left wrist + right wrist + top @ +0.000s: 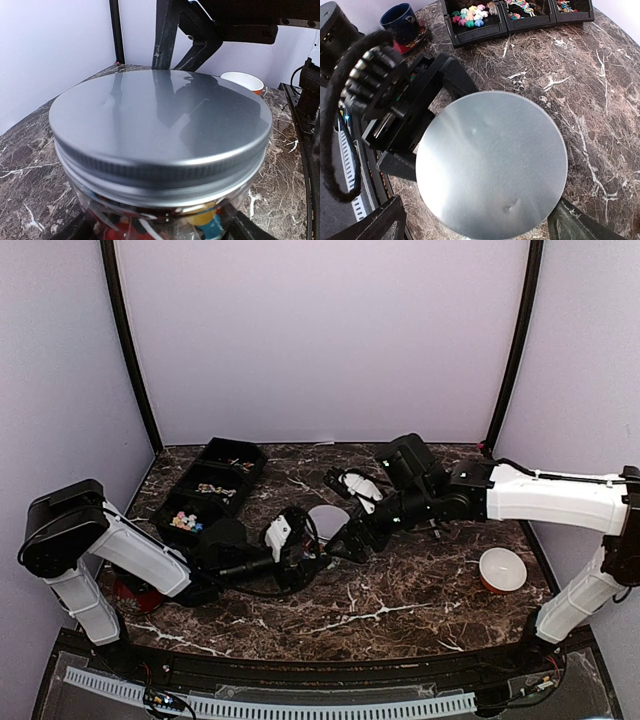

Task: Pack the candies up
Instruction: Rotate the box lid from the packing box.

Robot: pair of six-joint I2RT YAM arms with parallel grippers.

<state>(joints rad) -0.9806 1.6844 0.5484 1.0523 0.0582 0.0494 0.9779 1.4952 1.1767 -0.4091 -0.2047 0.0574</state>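
left wrist view: tiny mixed-colour candies point(202, 219), yellow, blue and red among them, lie inside a clear glass jar point(82, 200) capped by a plain round silver metal screw lid point(160, 120). the left arm's fingers point(451, 75) clamp the jar's sides, spread wide around it. the right arm's fingers point(382, 222) stand fully apart on either side of the lid, holding nothing. the jar is near the middle of a dark marble table point(600, 100). more loose candies fill a black three-compartment plastic tray point(475, 36) farther off, near a dark blue mug point(400, 22). a white bowl with an orange outside point(500, 570) sits by the right arm.
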